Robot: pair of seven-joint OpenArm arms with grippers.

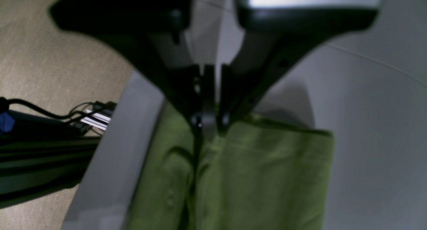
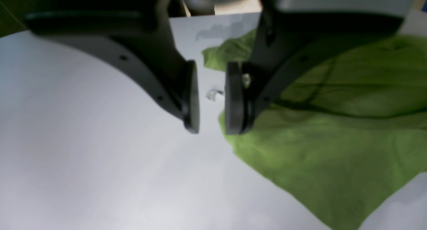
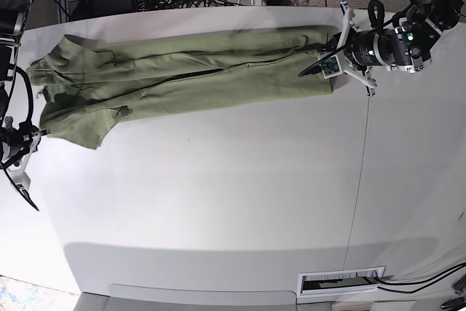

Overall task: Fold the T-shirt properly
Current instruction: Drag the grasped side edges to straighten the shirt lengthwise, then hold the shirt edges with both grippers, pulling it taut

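Taking the T-shirt (image 3: 182, 78) as the landmark and reading the base view from left to right: the right gripper (image 3: 25, 136) sits at the shirt's left end, just beside the lower corner of the cloth there. In the right wrist view the right gripper (image 2: 211, 99) has its jaws parted with bare white table (image 2: 83, 156) showing through the gap; it holds nothing, and the green hem edge lies just to one side of one pad, near but not between the pads.

The T-shirt itself lies along the far edge of the table (image 3: 218, 209), already doubled into a long narrow band. Its long axis runs left to right, from one arm to the other, so each gripper stands at one short end of it.

At the shirt's right end is the left gripper (image 3: 328, 60). In the left wrist view the left gripper (image 1: 208, 123) has its jaws drawn nearly together on the top edge of the green cloth (image 1: 267, 163), and it looks pinched onto that edge, close to the table's side.

My judgement: the coming move turns on the band's length. The left arm has its end in hand, while the right arm, nearer the other end, has the cloth lying just off its pads and would need to shift sideways onto the hem before any end-to-end fold
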